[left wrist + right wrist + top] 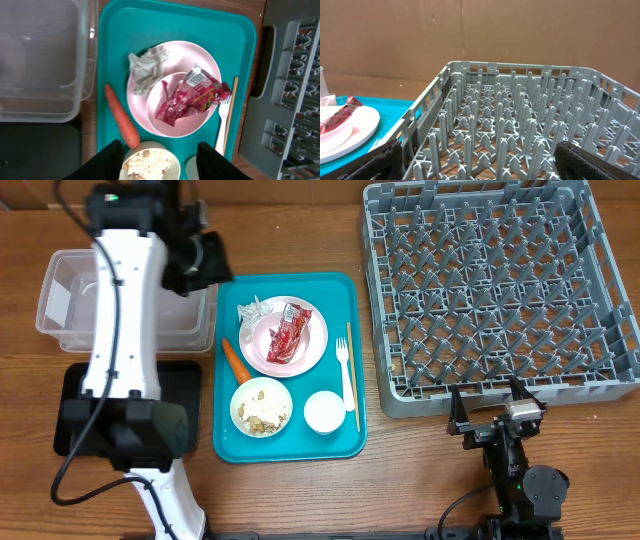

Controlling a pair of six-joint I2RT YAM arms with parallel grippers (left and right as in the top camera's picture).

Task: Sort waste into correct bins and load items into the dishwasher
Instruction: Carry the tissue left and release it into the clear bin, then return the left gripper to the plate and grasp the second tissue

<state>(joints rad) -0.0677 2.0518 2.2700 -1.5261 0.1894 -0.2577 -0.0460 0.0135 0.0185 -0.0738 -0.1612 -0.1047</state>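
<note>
A teal tray [228, 442] is seen at the middle of the table, and most of the task's things are carried on it. A pale-pink plate [136, 102] is set at its centre, and a small bowl [180, 131] is placed on that plate, with a shiny red wrapper [192, 95] lying inside the bowl. A crumpled white napkin [146, 67] is draped over the plate's edge, just beside the bowl. An orange carrot [121, 117] is laid on the tray, touching or nearly touching the plate's left side. A second bowl [240, 395] is filled with beige crumbly scraps [262, 410], and a white cup [324, 412] is stood next to it. A white fork [346, 370] and a thin wooden stick [352, 350] are laid side by side along the tray's right edge. A clear tub [60, 300] and a black tray [70, 395] are found to the left of the teal tray; a grey rack [500, 290] is found to its right. The left gripper [160, 146] is held above the tray, its fingers spread with nothing between them. The right gripper [488, 408] is parked at the rack's near edge, jaws wide apart and gripping nothing.
</note>
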